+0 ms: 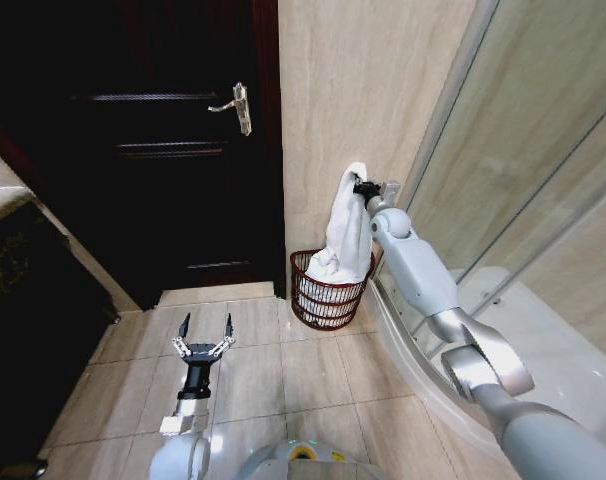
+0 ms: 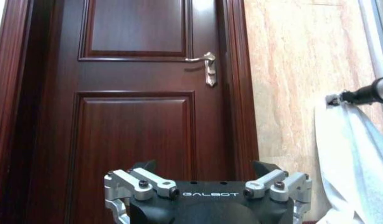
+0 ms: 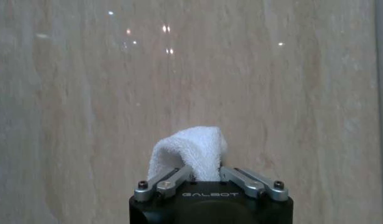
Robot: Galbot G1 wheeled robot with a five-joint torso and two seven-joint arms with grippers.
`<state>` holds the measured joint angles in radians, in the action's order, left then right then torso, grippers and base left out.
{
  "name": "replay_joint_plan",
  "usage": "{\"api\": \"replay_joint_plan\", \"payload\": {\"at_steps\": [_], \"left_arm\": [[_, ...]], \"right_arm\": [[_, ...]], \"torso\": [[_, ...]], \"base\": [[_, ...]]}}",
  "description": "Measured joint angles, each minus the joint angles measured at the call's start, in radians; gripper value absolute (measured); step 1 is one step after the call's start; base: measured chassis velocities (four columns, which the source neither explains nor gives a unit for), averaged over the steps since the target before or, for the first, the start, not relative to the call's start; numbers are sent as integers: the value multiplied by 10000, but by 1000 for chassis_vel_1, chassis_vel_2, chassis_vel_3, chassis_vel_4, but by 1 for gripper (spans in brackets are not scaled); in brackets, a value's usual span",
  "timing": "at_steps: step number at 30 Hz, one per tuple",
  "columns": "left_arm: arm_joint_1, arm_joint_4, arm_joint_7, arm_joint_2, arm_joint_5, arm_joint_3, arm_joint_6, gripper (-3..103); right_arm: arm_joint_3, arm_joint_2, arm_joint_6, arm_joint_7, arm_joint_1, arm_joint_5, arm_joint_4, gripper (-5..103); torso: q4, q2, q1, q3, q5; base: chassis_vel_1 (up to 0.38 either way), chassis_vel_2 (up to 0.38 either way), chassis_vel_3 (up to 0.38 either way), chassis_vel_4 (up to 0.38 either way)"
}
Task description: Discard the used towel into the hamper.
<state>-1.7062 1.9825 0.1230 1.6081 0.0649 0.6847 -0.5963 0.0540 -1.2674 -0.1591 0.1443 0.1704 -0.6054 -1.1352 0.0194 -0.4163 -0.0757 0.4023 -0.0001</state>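
The right arm reaches up and forward along the beige wall, its right gripper [image 1: 364, 188] clamped on the top of the white towel [image 1: 343, 235]. In the right wrist view the fingers [image 3: 172, 179] pinch a folded bunch of cloth close to the wall. The towel hangs straight down from the gripper, and its lower end sits in the hamper [image 1: 328, 292], which stands on the tiled floor in the corner between the dark door [image 1: 153, 140] and the shower's glass screen [image 1: 523, 170]. How deep the towel reaches inside is hard to tell.

The left arm is held low over the floor tiles, well apart from the hamper, its left gripper [image 1: 205, 330] spread wide and holding nothing, pointing toward the door.
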Motion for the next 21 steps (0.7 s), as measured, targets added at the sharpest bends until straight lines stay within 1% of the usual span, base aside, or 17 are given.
{"api": "replay_joint_plan", "payload": {"at_steps": [2,6,8,10,13,14,17,18,21], "left_arm": [[13,-22,-3,0,23,8,-3,100],[50,-95,-9,0,50,8,-30,100],[121,-251,-13,0,63,-17,-82,100],[160,-339,-14,0,62,-31,-110,100],[180,-418,-17,0,61,-41,-147,100],[180,-418,-17,0,61,-41,-147,100],[169,-419,-32,0,83,0,-148,100],[169,-419,-32,0,83,0,-148,100],[184,-419,-36,0,91,26,-146,100]], "right_arm": [[66,190,-148,160,234,39,-163,5],[170,419,-268,140,531,115,-312,5],[304,553,-209,-127,917,318,-313,5],[366,544,-174,-239,1092,364,-313,5],[498,368,-122,-633,1544,495,-295,5],[498,368,-122,-633,1544,495,-295,5],[663,26,-68,-968,2042,756,-227,5],[663,26,-68,-968,2042,756,-227,5],[821,-260,-17,-991,2393,854,-231,5]], "torso": [[0,-9,-6,8,2],[4,-24,-10,13,0],[7,-37,-15,23,5],[6,-44,-19,26,1],[2,-56,-24,34,2],[2,-56,-24,34,2],[0,-70,-29,42,0],[0,-70,-29,42,0],[0,-78,-32,48,1]], "base": [[0,0,0,0],[0,0,0,0],[0,0,0,0],[0,0,0,0],[0,0,0,0],[0,0,0,0],[0,0,0,0],[0,0,0,0],[0,0,0,0]]}}
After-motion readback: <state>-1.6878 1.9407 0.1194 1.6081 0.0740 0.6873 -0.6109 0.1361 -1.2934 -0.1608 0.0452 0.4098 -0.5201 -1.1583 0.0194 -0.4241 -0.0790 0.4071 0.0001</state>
